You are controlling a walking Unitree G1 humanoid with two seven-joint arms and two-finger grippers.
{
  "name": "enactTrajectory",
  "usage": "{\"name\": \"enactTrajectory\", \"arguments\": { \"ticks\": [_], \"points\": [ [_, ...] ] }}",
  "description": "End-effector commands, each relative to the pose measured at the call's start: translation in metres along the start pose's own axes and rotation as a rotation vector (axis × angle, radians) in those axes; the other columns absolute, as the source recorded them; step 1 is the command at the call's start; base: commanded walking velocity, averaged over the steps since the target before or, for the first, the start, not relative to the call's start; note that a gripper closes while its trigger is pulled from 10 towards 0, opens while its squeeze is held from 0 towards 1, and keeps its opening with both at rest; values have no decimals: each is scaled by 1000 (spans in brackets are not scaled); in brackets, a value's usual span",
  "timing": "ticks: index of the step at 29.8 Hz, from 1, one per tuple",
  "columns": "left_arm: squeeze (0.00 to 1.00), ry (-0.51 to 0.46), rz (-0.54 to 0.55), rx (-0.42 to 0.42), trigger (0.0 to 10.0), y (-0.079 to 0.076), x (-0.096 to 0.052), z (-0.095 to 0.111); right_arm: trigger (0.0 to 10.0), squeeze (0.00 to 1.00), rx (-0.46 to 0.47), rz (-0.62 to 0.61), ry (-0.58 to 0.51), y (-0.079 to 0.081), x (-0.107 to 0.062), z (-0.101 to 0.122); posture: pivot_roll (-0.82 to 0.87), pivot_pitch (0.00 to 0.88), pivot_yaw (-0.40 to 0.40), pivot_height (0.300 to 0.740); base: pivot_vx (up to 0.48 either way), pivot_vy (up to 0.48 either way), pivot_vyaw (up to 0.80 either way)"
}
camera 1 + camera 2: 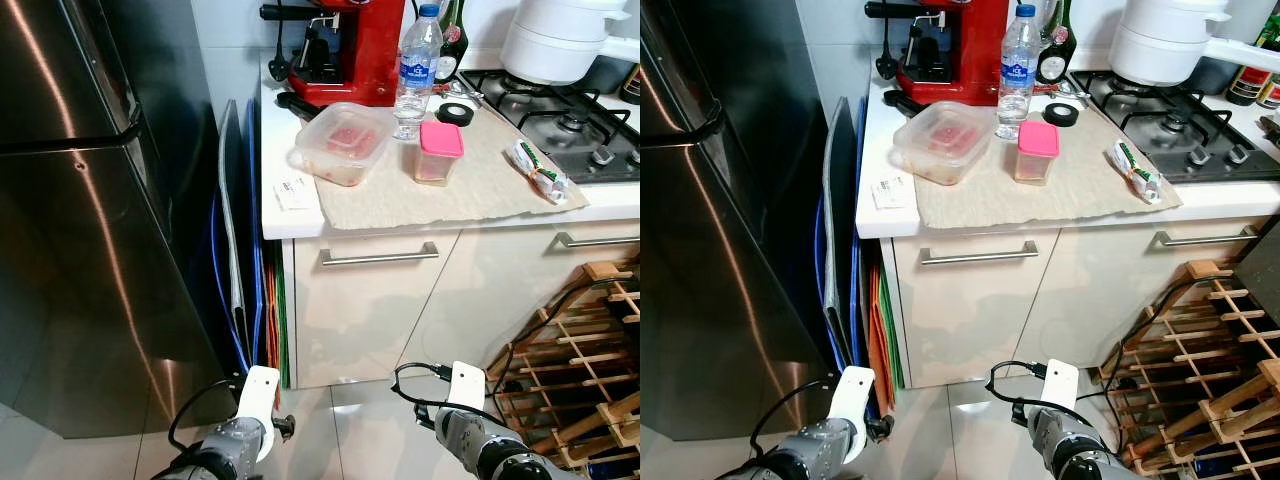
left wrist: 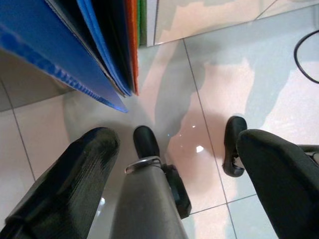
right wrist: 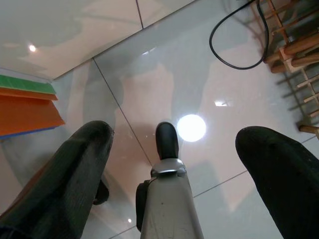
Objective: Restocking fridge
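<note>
Task not started: fridge [image 1: 90, 230] door closed; box [image 1: 342, 142], tub [image 1: 438, 152] and bottle [image 1: 415, 70] stand on the counter, well beyond both idle grippers' spread, empty fingers [image 2: 75, 189].

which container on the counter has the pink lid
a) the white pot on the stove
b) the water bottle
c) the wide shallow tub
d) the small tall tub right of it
d: the pink lid caps the small tall tub, right of the clear wide tub.

Silver arms, white wrist plates, looped black cables (both sides), matte black tool fingers [image 3: 82, 172]
</note>
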State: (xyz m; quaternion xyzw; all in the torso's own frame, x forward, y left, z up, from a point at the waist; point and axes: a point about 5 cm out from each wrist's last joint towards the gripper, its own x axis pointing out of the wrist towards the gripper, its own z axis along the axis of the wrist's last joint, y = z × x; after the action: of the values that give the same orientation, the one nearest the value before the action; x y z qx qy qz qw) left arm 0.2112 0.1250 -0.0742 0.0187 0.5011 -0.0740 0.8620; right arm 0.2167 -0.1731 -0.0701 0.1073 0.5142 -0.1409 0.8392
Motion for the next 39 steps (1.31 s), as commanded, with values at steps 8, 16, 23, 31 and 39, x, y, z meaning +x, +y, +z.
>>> {"name": "enactTrajectory", "arguments": {
  "ticks": [8,16,23,31,39],
  "points": [
    [0,-119,-20,34,10000,-1,-3,58,10000,0,-51,-5,-11,-3,0,2,66,0,-17,740,0,0,0],
    [0,-121,-19,35,10000,-1,-4,60,10000,0,-50,-3,-14,-2,0,4,63,0,-15,740,0,0,0],
    [0,-123,-21,38,10000,-1,-4,61,10000,0,-50,-4,-16,-2,0,5,65,0,-14,740,0,0,0],
    [0,-124,-17,45,10000,0,-4,61,10000,0,-51,-2,-17,-2,0,5,68,0,-13,740,0,0,0],
    [0,-122,-14,48,10000,0,-4,61,10000,0,-60,1,-24,-2,0,6,70,0,-13,740,0,0,0]
  ]
}}
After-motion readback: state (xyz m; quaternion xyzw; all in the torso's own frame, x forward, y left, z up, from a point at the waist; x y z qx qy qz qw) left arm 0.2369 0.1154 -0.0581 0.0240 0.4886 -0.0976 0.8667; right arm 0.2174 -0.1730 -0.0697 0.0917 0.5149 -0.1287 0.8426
